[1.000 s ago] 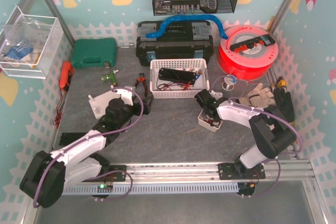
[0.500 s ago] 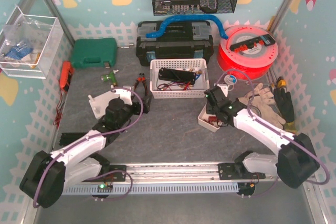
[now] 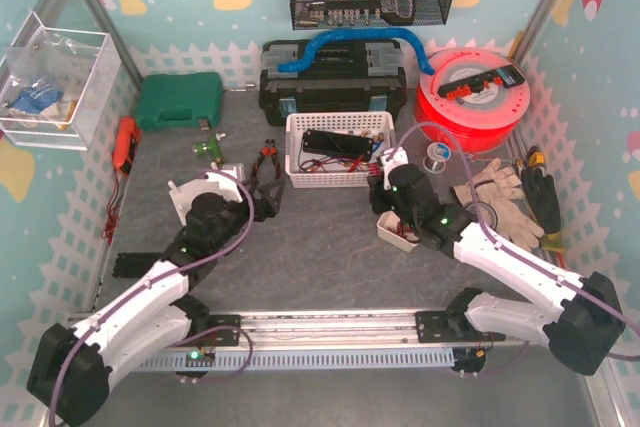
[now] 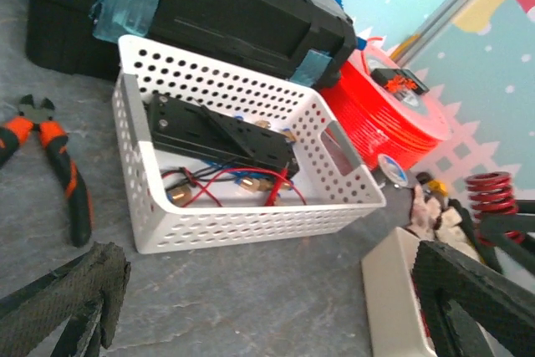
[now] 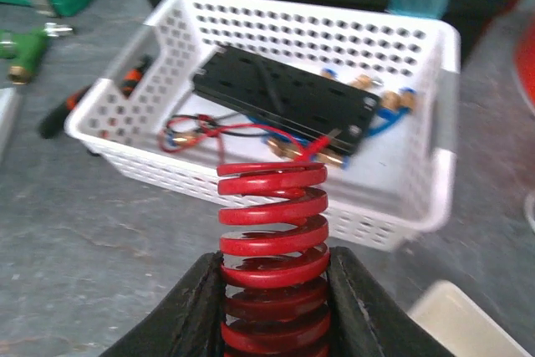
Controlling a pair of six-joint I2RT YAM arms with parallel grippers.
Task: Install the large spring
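Observation:
My right gripper (image 5: 274, 277) is shut on the large red coil spring (image 5: 272, 215) and holds it upright, with most of its coils sticking out past the black fingers (image 5: 196, 307). In the top view the right gripper (image 3: 384, 185) hangs in front of the white basket (image 3: 340, 179), above the small white box (image 3: 397, 231). The spring also shows in the left wrist view (image 4: 493, 193). My left gripper (image 3: 262, 193) is open and empty, its fingers (image 4: 71, 294) spread wide over bare table next to a white bracket part (image 3: 190, 197).
The white basket (image 4: 242, 227) holds a black block and red wires. Orange pliers (image 3: 265, 157) lie left of it. A black toolbox (image 3: 335, 82), a green case (image 3: 180, 99) and a red spool (image 3: 470, 97) stand at the back. Gloves (image 3: 495, 192) lie at the right.
My right gripper has risen from the small white box and moved left and back toward the basket with the spring. My left gripper has barely moved.

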